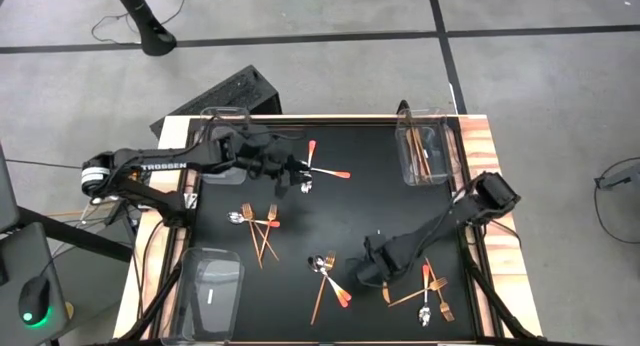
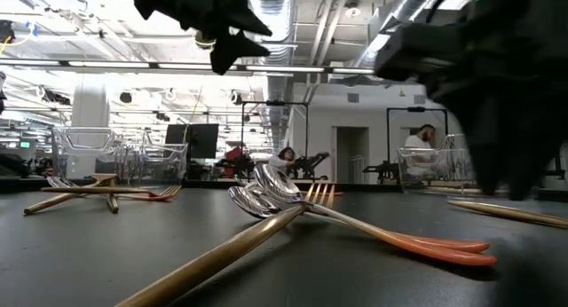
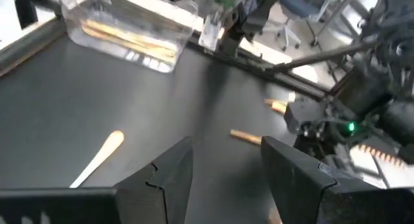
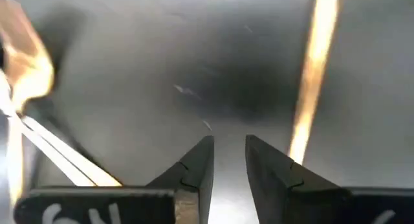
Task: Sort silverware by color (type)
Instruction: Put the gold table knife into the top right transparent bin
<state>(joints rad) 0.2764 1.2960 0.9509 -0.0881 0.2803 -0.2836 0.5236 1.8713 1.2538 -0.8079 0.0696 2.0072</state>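
- Currently the left gripper [image 1: 300,176] sits upper middle of the high view, just left of two orange-handled spoons [image 1: 325,172]; fingers [image 3: 169,179] partly open, nothing between them.
- Right gripper [image 1: 365,276] is lower right of centre in the high view, low over the black mat [image 1: 350,216]; fingers [image 4: 197,166] a narrow gap apart, empty, bare mat between them.
- Gold utensil [image 4: 314,68] lies just beside the right gripper in the right wrist view, not gripped.
- Mixed pile of spoons and fork [image 1: 328,276], lower centre of the high view, just left of the right gripper; same pile fills the centre of the low view [image 2: 284,200].
- Gold forks with a spoon [image 1: 258,226], left of centre.
- Another mixed cluster [image 1: 430,291], lower right.
- Clear bin [image 1: 428,151], upper right, holds copper knives [image 1: 422,156].
- Second clear bin [image 1: 212,291], lower left; contents hard to tell.
- Third clear bin [image 1: 225,121], upper left, mostly hidden by the left arm.
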